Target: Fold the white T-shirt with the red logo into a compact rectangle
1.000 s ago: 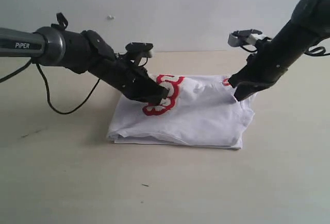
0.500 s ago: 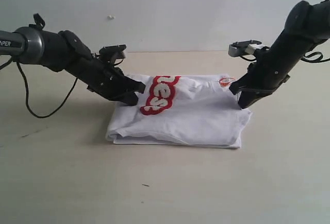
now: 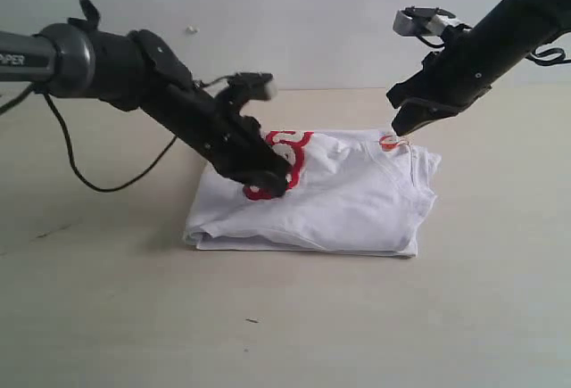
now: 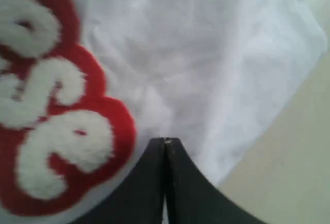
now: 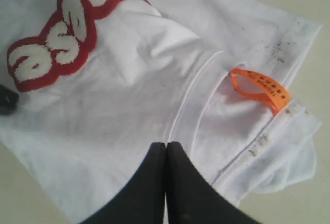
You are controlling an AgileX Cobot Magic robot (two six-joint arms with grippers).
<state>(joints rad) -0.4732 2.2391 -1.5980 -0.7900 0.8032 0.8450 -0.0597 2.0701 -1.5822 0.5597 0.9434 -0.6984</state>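
Observation:
The white T-shirt (image 3: pixel 343 201) lies folded into a rough rectangle on the tan table. Its red logo (image 3: pixel 290 156) shows on the top layer, left of middle, partly covered by my left arm. My left gripper (image 3: pixel 275 183) is shut with nothing in it, tips low over the cloth beside the logo (image 4: pixel 56 126). My right gripper (image 3: pixel 399 126) is shut and empty, raised above the shirt's back right corner. Below it the right wrist view shows the collar seam and the orange tag (image 5: pixel 260 87), with the logo (image 5: pixel 62 41) farther off. Both pairs of black fingers (image 5: pixel 154 183) are pressed together.
The tan table (image 3: pixel 285 317) spreads all round the shirt. A pale wall (image 3: pixel 294 13) rises behind it. A black cable (image 3: pixel 98 183) hangs from my left arm down to the table at the left.
My left gripper swung back right from the shirt's left edge onto the logo. My right gripper rose off the shirt's right side to above its back corner.

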